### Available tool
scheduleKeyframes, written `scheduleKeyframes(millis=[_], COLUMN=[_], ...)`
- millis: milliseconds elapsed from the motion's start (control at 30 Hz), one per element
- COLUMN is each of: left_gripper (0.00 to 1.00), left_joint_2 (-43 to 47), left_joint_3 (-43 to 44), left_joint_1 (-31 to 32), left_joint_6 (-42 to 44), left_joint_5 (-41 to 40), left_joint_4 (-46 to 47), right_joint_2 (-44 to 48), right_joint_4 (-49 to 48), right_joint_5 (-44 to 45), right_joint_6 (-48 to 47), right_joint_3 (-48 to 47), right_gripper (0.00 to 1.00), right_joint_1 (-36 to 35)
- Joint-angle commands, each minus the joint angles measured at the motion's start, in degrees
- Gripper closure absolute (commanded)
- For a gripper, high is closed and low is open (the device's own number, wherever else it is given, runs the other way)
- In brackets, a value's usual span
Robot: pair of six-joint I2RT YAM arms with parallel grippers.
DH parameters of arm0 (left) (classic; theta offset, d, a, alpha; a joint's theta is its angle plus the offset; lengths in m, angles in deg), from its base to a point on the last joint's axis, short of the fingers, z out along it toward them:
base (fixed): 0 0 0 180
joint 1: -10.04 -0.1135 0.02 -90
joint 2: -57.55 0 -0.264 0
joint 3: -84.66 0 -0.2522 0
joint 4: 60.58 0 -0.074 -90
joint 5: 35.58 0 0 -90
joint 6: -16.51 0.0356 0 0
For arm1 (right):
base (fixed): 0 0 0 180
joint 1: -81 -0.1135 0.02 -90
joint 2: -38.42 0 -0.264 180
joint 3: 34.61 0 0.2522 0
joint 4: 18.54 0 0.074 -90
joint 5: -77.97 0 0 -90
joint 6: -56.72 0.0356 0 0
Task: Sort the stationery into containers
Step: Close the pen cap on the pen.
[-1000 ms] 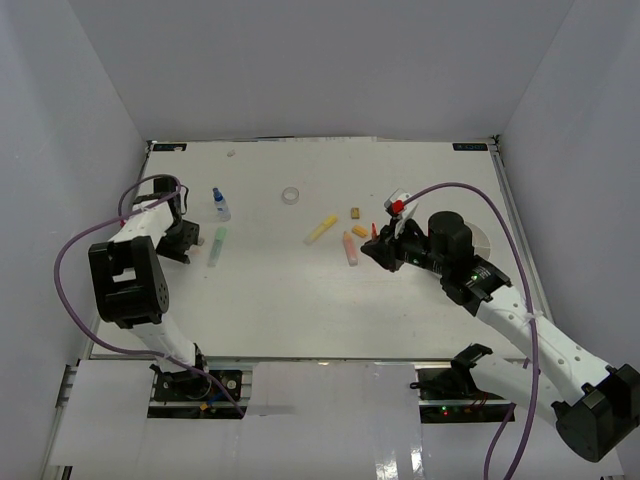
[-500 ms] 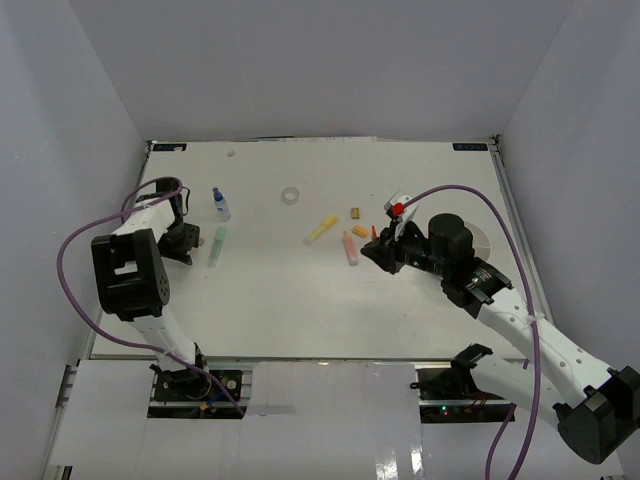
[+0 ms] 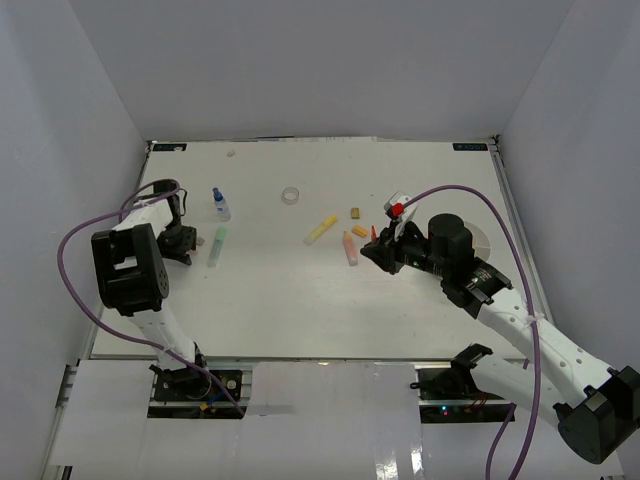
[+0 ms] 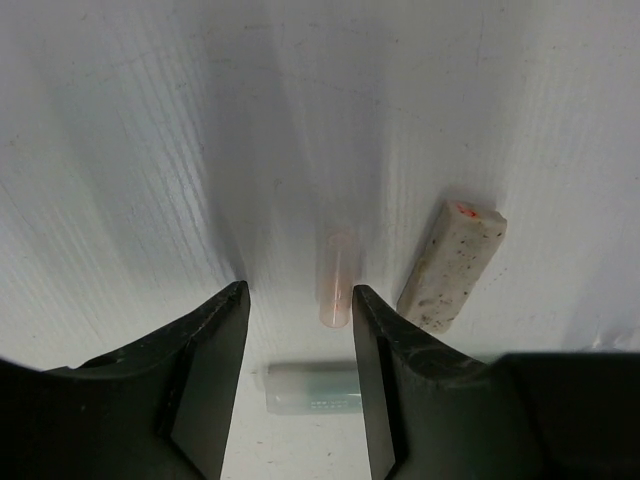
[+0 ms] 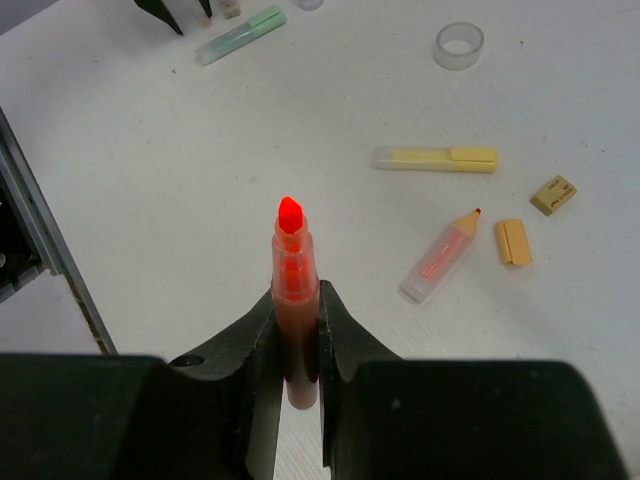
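1. The right end effector (image 5: 296, 315) clamps an uncapped orange-red marker (image 5: 291, 262), tip upward, right of the clear tape ring (image 3: 291, 195).
2. The left end effector (image 4: 298, 305), jaws half apart and gripping nothing, sits left of that ring.
3. Only its wrist view resolves a clear pinkish cap (image 4: 338, 278) and a speckled eraser (image 4: 452, 265) on the bench (image 4: 150, 120).
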Motion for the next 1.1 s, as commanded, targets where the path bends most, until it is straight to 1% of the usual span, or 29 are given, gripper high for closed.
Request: scheduleKeyframes(millis=[0,133,567,667,800,833,933,1000,1067], left_gripper=[0.44,0.46,0.51,0.56,0.69,0.73,0.79,0.82,0.88], left_joint_2=[-0.6,-1.0,-2.4,-2.8,-1.8,-1.4,2.7,7.0,10.7], left_joint_3=[2.0,1.5,1.3,0.8,-0.3,-0.6,-3.1,-4.9,-6.5], left_joint_1=[-0.4,-0.6,-2.0,-2.0,-2.1,-2.0,-2.1,-2.0,-2.1], left_joint_6=[-2.8,-3.3,-1.0,-1.0,-0.6,-0.3,1.3,3.0,6.1], left_joint_5=[0.7,1.0,0.8,1.4,1.8,1.9,2.4,2.6,3.4], left_joint_4=[0.3,0.9,1.4,1.6,1.9,2.3,4.4,5.9,9.1], right_joint_2=[0.9,0.7,0.6,0.4,0.2,0.1,-0.4,-1.1,-1.8], right_joint_4=[-1.2,-1.2,-1.2,-1.2,-1.2,-1.2,-2.2,-2.3,-2.0], right_joint_5=[0.6,0.6,0.7,0.8,0.1,-0.4,-3.5,-5.4,-6.1], right_joint_6=[-0.7,-0.7,-0.7,-0.7,-0.7,-2.4,-2.5,-2.2,-2.3], right_joint_3=[0.2,0.2,0.2,0.3,0.2,0.1,0.2,-0.4,-1.1], right_gripper=[0.92,0.92,0.92,0.92,0.92,0.92,0.92,0.92,0.92], right_joint_1=[-0.4,-0.4,-0.4,-0.5,-0.5,-0.4,-0.6,-1.3,-2.5])
